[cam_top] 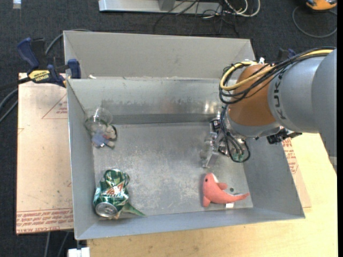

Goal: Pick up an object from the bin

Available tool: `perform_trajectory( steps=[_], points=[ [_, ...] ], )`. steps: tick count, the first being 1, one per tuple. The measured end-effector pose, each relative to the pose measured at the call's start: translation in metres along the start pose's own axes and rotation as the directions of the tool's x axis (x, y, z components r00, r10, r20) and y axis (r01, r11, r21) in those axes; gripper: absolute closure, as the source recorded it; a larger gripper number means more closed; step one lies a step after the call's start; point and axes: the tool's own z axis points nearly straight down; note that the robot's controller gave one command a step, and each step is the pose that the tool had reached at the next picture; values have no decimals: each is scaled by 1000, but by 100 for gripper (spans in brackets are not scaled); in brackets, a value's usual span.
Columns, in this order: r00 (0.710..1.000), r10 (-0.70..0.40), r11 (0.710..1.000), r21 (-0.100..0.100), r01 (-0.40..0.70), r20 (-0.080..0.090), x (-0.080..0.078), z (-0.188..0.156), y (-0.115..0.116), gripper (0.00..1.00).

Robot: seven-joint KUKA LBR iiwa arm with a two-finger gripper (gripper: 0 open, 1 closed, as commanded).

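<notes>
My gripper (pixel 209 159) hangs low in the right half of the bin, just above and slightly left of a pink plush fish (pixel 218 192) that lies near the front wall. The fingers point down toward the bin floor, a short gap above the fish's head, and nothing is visible between them. A crushed green soda can (pixel 111 193) lies in the front left corner. A clear plastic cup (pixel 99 127) with a small blue and pink thing in it rests against the left wall.
The arm with its orange cover and yellow and black cables reaches in over the bin's right rim. Bare grey floor stretches between the can and the fish.
</notes>
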Motion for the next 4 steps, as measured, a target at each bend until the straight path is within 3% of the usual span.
perform_trajectory(
  steps=[1, 2, 3, 4],
  points=[
    [997, 72, 997, -1, -72, -1, -16, -115, -5, 100],
    [986, 167, 986, -1, -167, 4, 55, -50, -26, 100],
    [1000, -21, 1000, 0, 21, 1, -6, -113, -43, 100],
    [963, 269, 963, -1, -269, 5, 2, -101, -86, 0]
  ],
)
